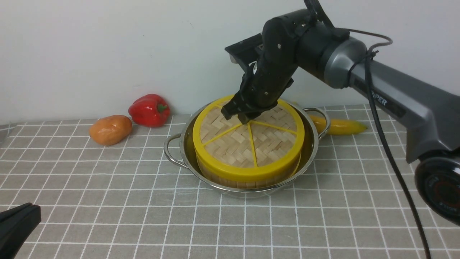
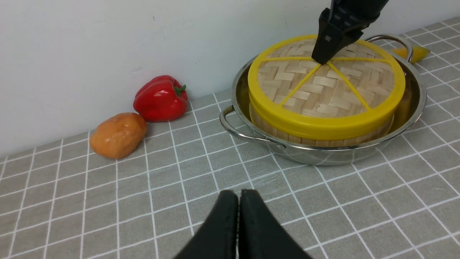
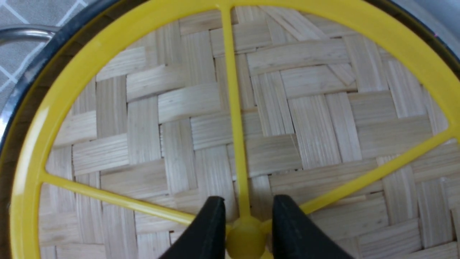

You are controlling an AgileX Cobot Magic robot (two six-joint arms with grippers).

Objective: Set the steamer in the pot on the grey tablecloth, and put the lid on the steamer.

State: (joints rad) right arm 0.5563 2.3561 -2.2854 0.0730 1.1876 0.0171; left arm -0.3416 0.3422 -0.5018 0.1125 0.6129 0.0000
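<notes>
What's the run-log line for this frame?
steamer: in pot | lid: on steamer | right gripper: astride lid knob, grip unclear | left gripper: shut, empty, apart

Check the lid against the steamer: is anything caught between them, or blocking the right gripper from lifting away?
Nothing visible. The lid lies flat on the steamer inside the pot. The right gripper straddles the centre knob, fingers slightly apart, open space above.

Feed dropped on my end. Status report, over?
Right end effector straddling the lid knob, grip unclear. Left end effector shut, empty. Lid on steamer, steamer in pot. Nothing in the way.
</notes>
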